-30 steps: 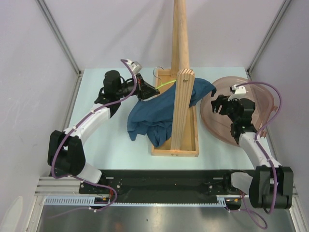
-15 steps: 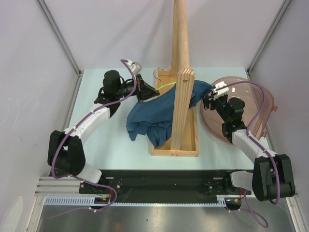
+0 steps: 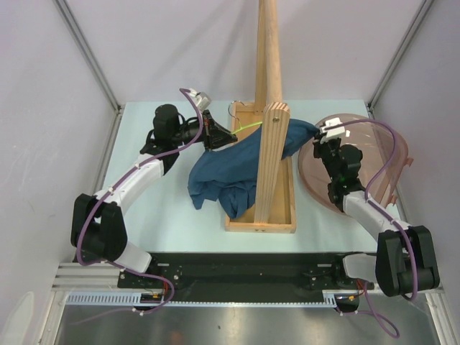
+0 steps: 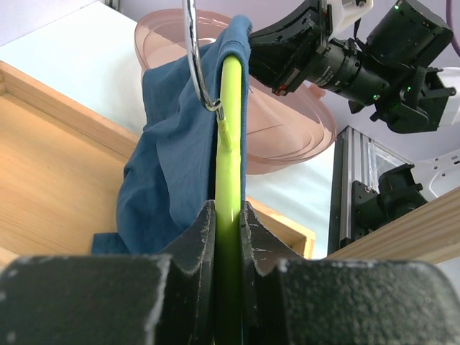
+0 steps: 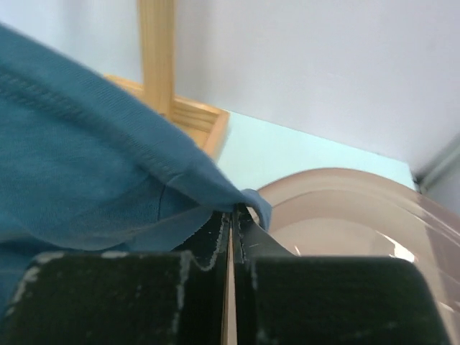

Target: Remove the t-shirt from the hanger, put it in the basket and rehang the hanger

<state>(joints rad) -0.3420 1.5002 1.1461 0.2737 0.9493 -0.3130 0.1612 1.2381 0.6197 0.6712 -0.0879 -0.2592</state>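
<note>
The dark teal t-shirt (image 3: 223, 172) hangs from the lime-green hanger (image 3: 248, 127), draped across the wooden stand. My left gripper (image 3: 215, 136) is shut on the hanger's left arm. In the left wrist view the green bar (image 4: 230, 144) runs up between my left gripper's (image 4: 228, 215) jaws to the silver hook (image 4: 195, 65), with the t-shirt (image 4: 172, 165) over its far end. My right gripper (image 3: 316, 141) sits at the shirt's right edge. In the right wrist view my right gripper (image 5: 233, 212) is shut, with the t-shirt's (image 5: 86, 158) hem pinched at the tips.
A wooden stand with a thick upright pole (image 3: 269, 72) and a box-like base (image 3: 259, 219) stands mid-table, under the shirt. A translucent pink bowl (image 3: 374, 151) lies at the right, just behind my right gripper. Grey walls enclose the table on three sides.
My right gripper moved up from over the pink bowl to the shirt's right edge and closed there. The left arm and the hanger have not moved.
</note>
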